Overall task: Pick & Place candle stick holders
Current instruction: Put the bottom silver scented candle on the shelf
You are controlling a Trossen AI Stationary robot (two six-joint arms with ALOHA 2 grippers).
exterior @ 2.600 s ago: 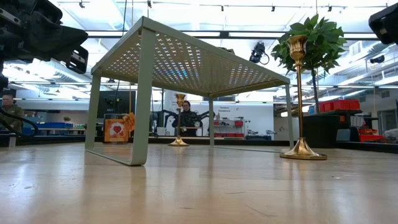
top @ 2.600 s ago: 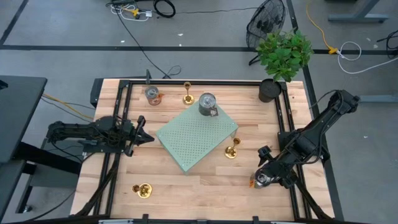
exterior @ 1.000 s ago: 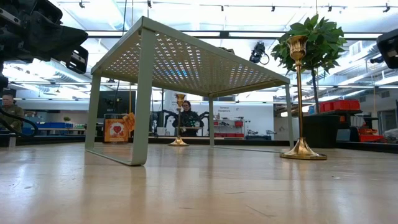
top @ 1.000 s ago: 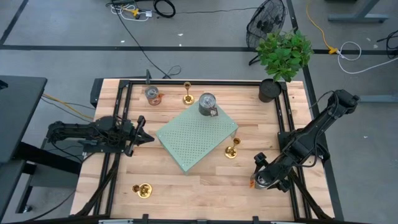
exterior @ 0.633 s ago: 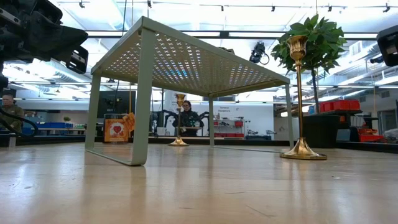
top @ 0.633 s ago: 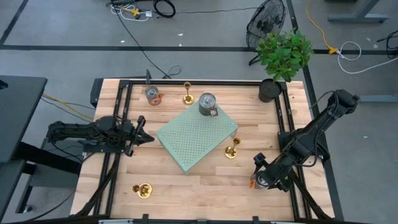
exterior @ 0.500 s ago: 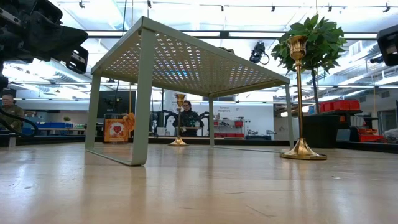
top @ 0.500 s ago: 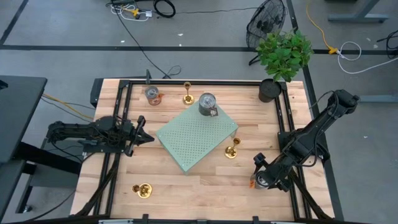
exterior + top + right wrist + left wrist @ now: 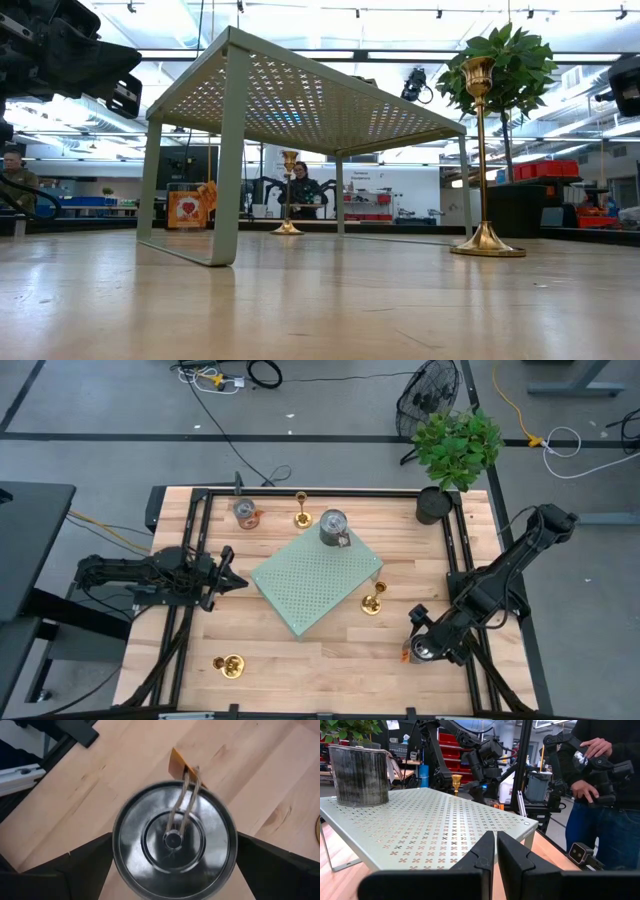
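Observation:
Three brass candle stick holders show. One [image 9: 372, 601] stands on its round base right of the green perforated shelf [image 9: 315, 582], also tall in the low view [image 9: 484, 150]. One [image 9: 301, 510] stands at the far edge, and one [image 9: 230, 665] is near the front left. My right gripper [image 9: 175, 842] is open, pointing steeply down over a silver can [image 9: 174, 839] at the table's right. Its fingers stand on either side of the can. My left gripper [image 9: 495, 855] is shut and level at the table's left, aimed at the shelf. My right gripper comes at the silver can from above with one finger [image 9: 85, 862] on each side of the can's round wall [image 9: 116, 845]. The can stands upright on the table. I cannot tell whether the fingers touch it.
A silver can [image 9: 333, 527] stands on the shelf's far corner and another [image 9: 245, 512] at the far left. The can under my right gripper has a twine loop and an orange tag [image 9: 179, 764]. A potted plant [image 9: 452, 455] stands at the far right. A person [image 9: 602, 795] stands beyond the table.
My right gripper has sunk a little toward the silver can, staying open over it. The holders, the cans and the shelf stand as before.

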